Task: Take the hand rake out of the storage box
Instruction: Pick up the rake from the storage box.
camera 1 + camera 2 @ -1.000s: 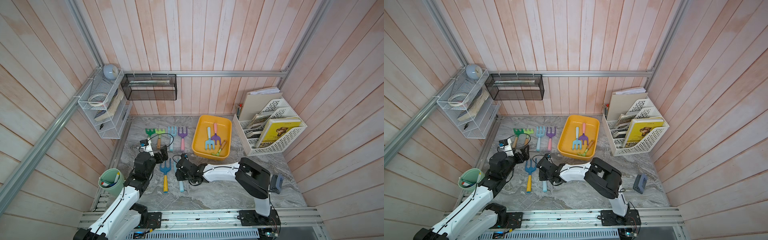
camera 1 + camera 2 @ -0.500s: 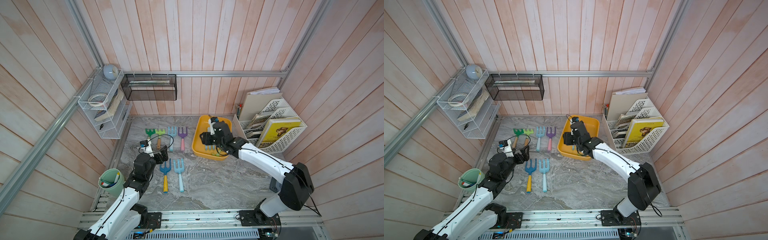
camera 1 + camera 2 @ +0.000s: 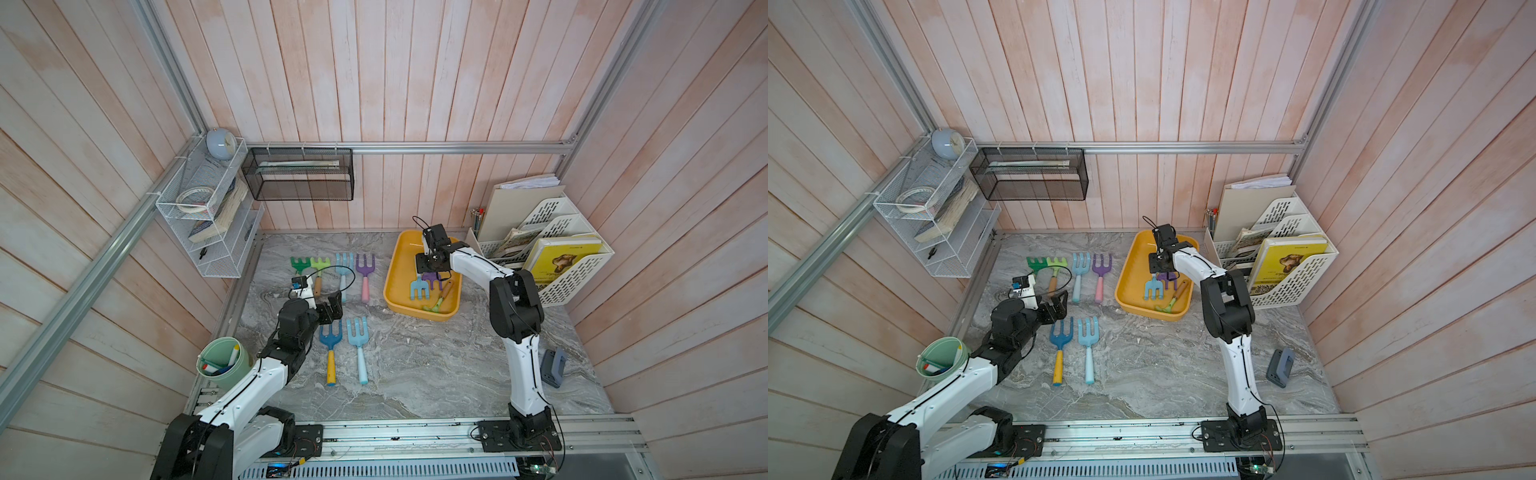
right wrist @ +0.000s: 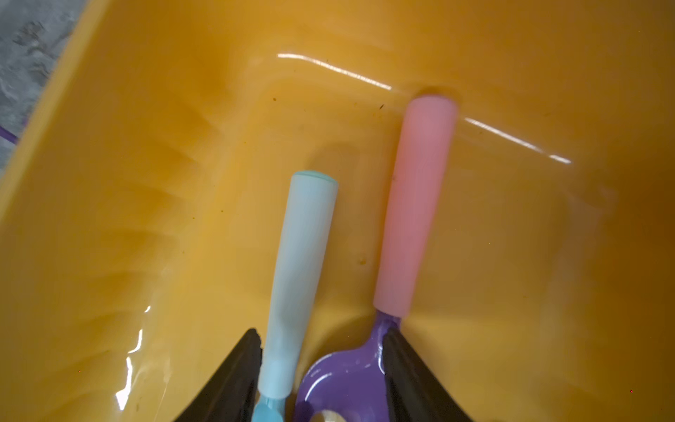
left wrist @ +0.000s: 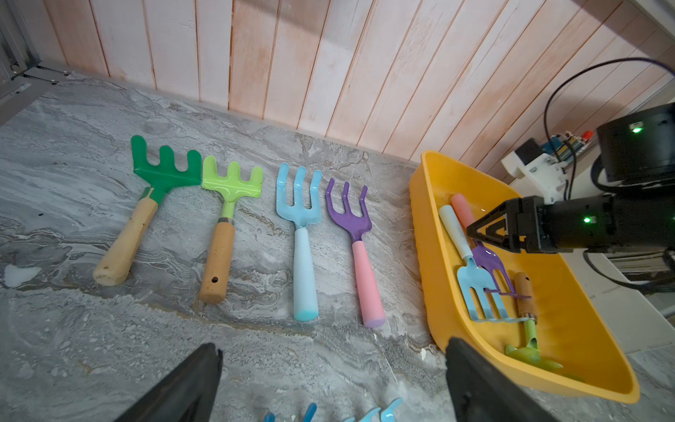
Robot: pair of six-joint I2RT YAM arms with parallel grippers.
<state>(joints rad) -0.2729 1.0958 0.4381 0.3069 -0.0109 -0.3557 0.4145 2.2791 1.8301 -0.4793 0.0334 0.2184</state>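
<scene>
Walls of pale pink planks (image 3: 374,83) enclose a grey marbled tabletop (image 3: 415,374), with an aluminium rail (image 3: 415,432) along its front edge carrying both arm bases.

The right arm rises upright from the rail, bends at the elbow and reaches back over the yellow tray (image 3: 401,266), wrist turned down. The right gripper (image 4: 321,336) is low inside the tray. Its fingers (image 4: 233,376) stand apart, with the base of the light blue rake (image 4: 303,274) and the neck of the purple rake (image 4: 412,219) between them. Whether they press on either cannot be told.

The left arm stretches from the front left. The left gripper (image 3: 332,307) hovers over the table with its fingers spread wide, holding nothing.

The tray stands at the back middle of the table, just beside a white file rack (image 3: 577,282). Three hand rakes lie in it: the light blue one, the purple one with a pink handle, and a green rake (image 5: 526,296) with a wooden handle nearest the tray's front right corner.

Six more rakes lie on the table: four in a row (image 3: 344,266) near the back wall and two (image 3: 358,332) nearer the front.

Also shown: a black mesh basket (image 3: 299,178) on the back wall, a white wire shelf (image 3: 199,216) on the left wall and a green cup (image 3: 222,361) of markers.

The print on the yellow book (image 3: 561,257) in the rack is too small to read.
</scene>
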